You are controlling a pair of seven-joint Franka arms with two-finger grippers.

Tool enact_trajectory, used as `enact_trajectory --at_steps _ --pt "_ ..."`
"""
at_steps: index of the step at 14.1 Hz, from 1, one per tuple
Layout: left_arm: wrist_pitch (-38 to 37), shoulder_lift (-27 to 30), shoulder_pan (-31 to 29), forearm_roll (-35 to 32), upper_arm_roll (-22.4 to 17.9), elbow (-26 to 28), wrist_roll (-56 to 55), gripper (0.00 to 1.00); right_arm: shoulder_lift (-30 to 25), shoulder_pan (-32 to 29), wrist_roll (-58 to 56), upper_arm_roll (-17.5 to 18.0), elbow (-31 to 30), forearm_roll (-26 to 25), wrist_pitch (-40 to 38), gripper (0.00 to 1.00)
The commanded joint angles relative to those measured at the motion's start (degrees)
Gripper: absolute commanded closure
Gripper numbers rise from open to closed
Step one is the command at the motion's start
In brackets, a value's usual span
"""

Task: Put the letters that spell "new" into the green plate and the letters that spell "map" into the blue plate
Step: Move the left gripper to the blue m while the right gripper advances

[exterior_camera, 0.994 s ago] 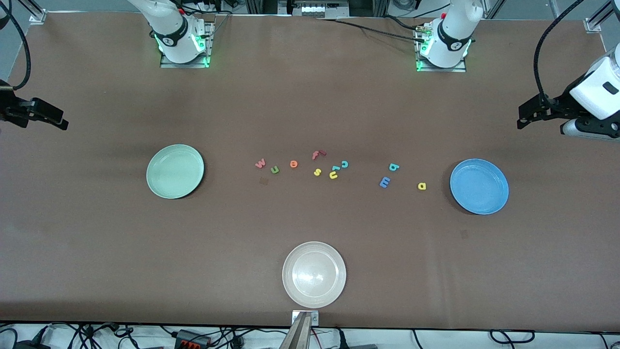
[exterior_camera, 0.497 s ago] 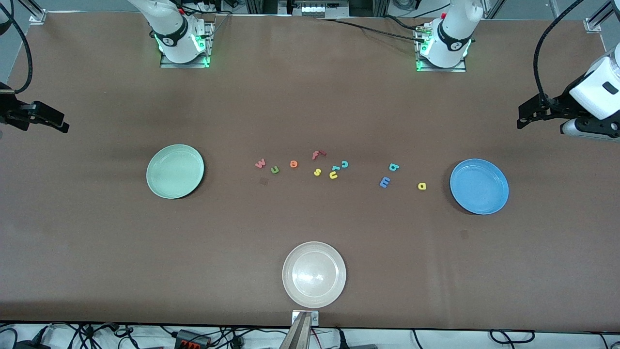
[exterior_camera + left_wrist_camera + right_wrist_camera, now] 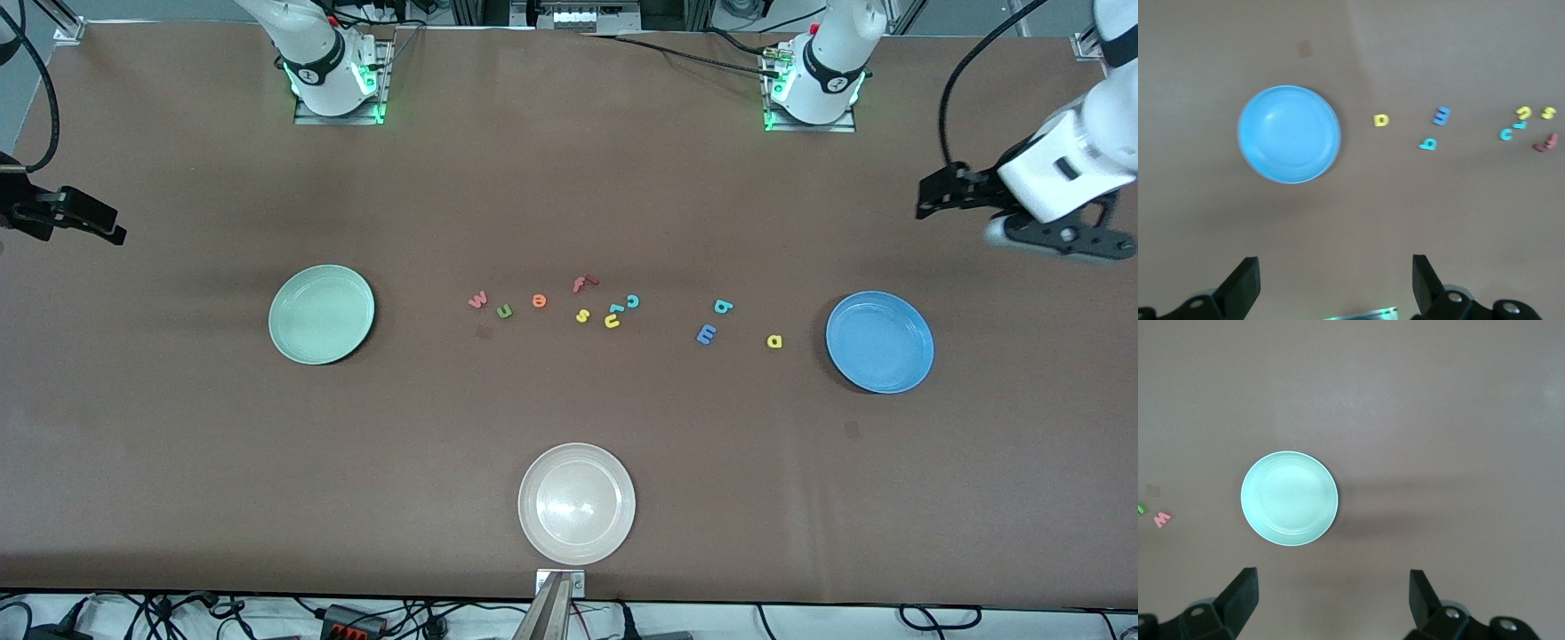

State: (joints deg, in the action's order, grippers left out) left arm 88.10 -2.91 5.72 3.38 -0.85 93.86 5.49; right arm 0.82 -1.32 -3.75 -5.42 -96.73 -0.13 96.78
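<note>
Nothing sorted yet: both plates bare, all letters on the worktop [image 3: 569, 178] in a loose row btwn them. Green plate [image 3: 321, 314] sits toward the right arm's end, blue plate [image 3: 879, 341] toward the left arm's end. The w [image 3: 478, 300], n [image 3: 504, 310] and e [image 3: 539, 300] lie apart from each other at the row's green-plate end; the m [image 3: 706, 334], p [image 3: 723, 307] and a [image 3: 774, 340] are spread near the blue plate, a closest to it. Left hand [image 3: 1335, 283] released, jaws wide, up in the air over bare worktop at its own end, just off the blue plate. Right hand [image 3: 1331, 600] also released, waiting high at its end w/ the green plate below its camera. Likely first step: left arm goes for a map letter; the a looks easiest, w/ open room all round, so come straight down, jaws straddling it, pinch low. Watch the middle clump: s [image 3: 582, 316], u [image 3: 612, 321], c [image 3: 632, 300], f [image 3: 582, 284] sit tight together but aren't needed, so steer clear. Beige plate [image 3: 576, 503] nearer the front camera, well apart, no obstacle. Plate rims shallow, so drop low and centred to stop a bounce-out.
</note>
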Motion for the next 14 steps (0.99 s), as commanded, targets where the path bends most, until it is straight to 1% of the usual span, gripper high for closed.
enact_trajectory --at_steps 1,3,5,7,10,11,13,14 --pt "4.9 -7.4 4.6 1.2 0.0 -1.7 -0.5 0.0 0.1 -0.4 -1.3 0.5 -0.1 -0.4 -0.4 0.0" --pt "9.6 -11.1 7.2 1.2 0.0 -1.0 -4.5 0.0 1.3 0.1 -1.2 0.7 -0.4 -0.2 -0.4 0.0" --pt "13.7 -15.2 9.9 0.6 -0.1 -0.2 -5.1 0.0 3.2 2.3 -0.9 0.7 -0.5 0.0 -0.4 0.0" --pt "21.7 -16.5 12.6 0.3 -0.1 4.2 -5.1 0.0 6.0 4.3 -0.6 0.7 -0.5 0.0 -0.4 0.0" --pt "34.6 -17.6 15.6 0.3 0.0 13.4 -5.1 0.0 10.7 9.0 -0.5 0.7 -1.1 0.6 0.4 0.0" --pt "37.5 -18.6 16.7 0.3 0.0 15.2 -5.1 0.0 12.3 10.7 -0.2 0.7 -1.1 2.2 0.6 0.0" --pt "41.5 -22.0 18.6 0.3 0.0 16.2 -5.1 0.0 15.6 12.9 -0.1 0.7 -1.2 6.3 2.7 0.0" --pt "43.5 -23.9 18.9 0.3 0.0 16.3 -5.1 0.0 17.2 14.6 -0.1 0.7 -1.2 6.5 3.9 0.0"
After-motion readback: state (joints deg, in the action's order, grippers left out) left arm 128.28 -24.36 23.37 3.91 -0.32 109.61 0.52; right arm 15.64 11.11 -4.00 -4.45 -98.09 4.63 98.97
